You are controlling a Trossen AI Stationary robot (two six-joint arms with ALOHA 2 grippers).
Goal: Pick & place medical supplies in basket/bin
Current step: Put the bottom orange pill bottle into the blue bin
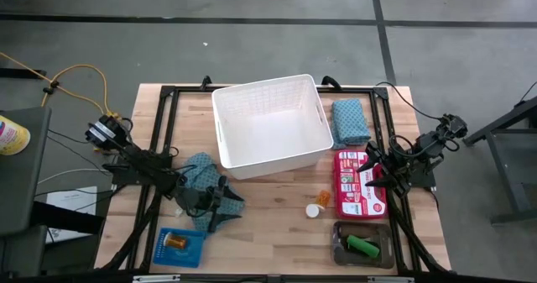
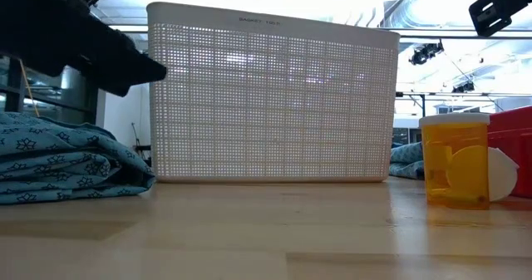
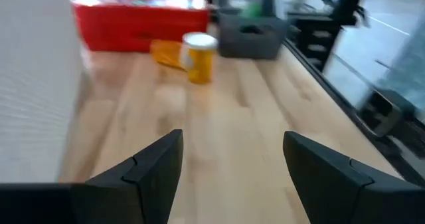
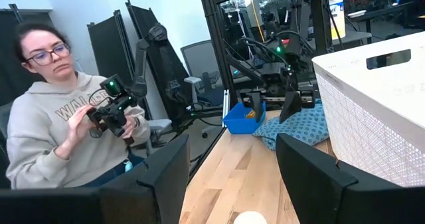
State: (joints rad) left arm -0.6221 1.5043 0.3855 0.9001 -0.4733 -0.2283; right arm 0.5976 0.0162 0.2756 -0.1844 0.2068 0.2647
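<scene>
My left pincer [image 1: 220, 206] hangs low over the bench [image 1: 268, 241], jaws well apart and empty, just beside the teal cloth [image 1: 200, 172], I judge ready to take it. Beyond stands the white basket [image 1: 270, 122], still empty. Farther off, my right pincer [image 1: 375, 175] waits partly open, holding nothing, over the red pack [image 1: 359, 185].

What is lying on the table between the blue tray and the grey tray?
Only bare wood. In the high view, the table shows nothing between the blue tray and the grey tray.
</scene>
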